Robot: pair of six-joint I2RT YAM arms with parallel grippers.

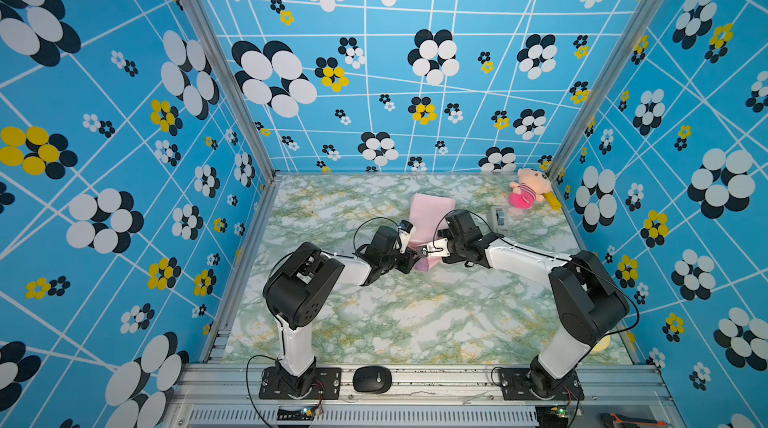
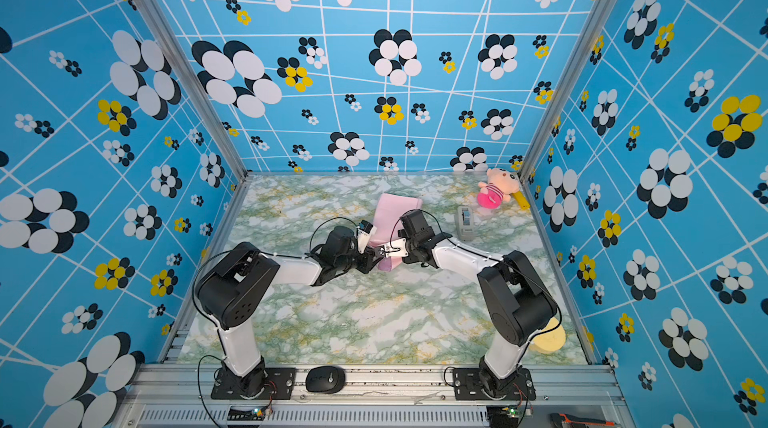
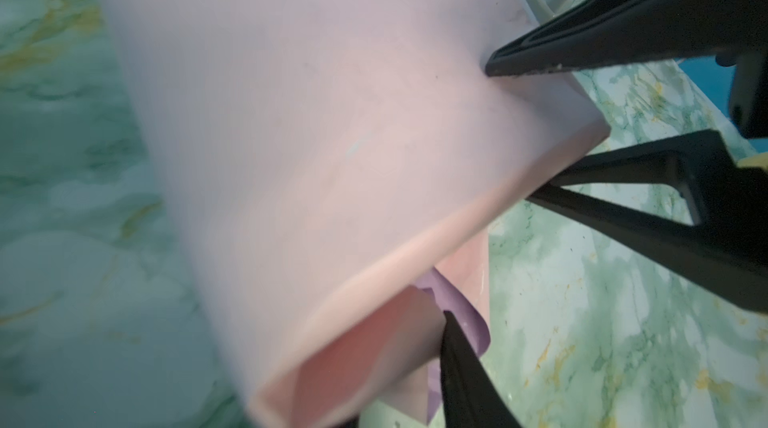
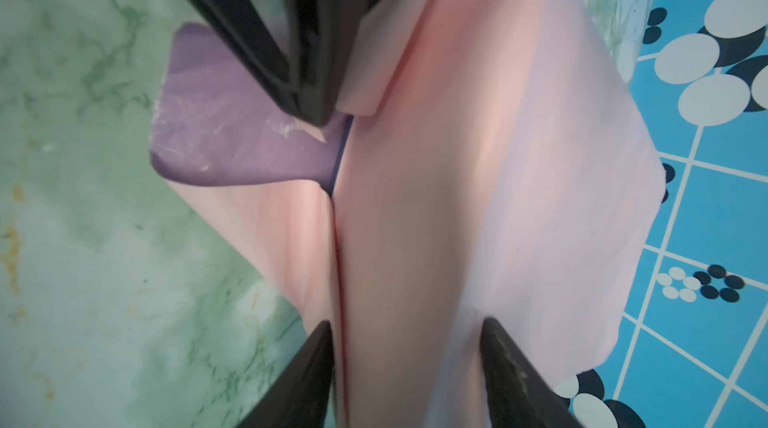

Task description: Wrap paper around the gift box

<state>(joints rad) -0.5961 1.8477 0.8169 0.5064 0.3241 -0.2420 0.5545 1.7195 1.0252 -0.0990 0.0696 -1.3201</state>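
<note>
The gift box sits on the counter inside the paper, with only a navy sliver showing. Our left tool has its jaws slightly apart around a loose fold, and our right tool stands about half open astride the bundle; we cannot tell if either grips. We see no tape holding the paper, so slack could let the seam spring open, or a tug could drag the box askew.

The back wall, the left wall and the right wall are papered bright blue, with crossing white lines and black, white and yellow flowers. Metal posts stand in the far corners. The tabletop has a green-and-white marble pattern. A metal rail runs along its near edge. The light is even and bright.
</note>
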